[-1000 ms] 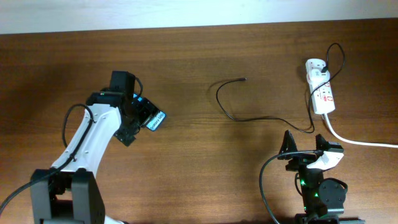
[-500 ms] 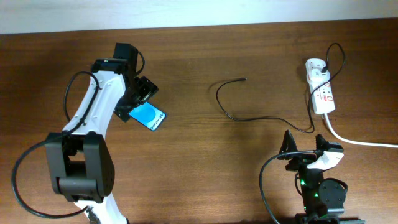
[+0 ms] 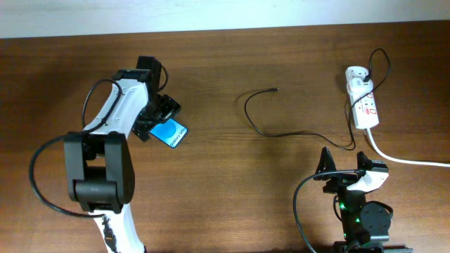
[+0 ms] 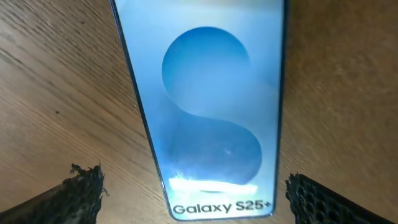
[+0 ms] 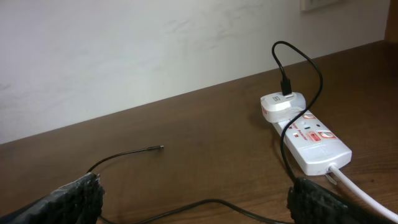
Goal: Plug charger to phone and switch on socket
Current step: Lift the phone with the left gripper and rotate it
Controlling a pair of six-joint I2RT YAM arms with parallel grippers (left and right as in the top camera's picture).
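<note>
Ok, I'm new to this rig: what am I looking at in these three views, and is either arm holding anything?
Two robot arms work at a wooden table. The overhead view looks straight down; the other two come from cameras on each wrist. The left gripper sits open astride the phone, which lies flat, screen up; its fingers are clear of the phone's sides, so nothing is held. The right gripper is open too, empty, near the table's front edge. The charger lies loose, its plug tip unconnected, running to the white adapter in the socket.
</note>
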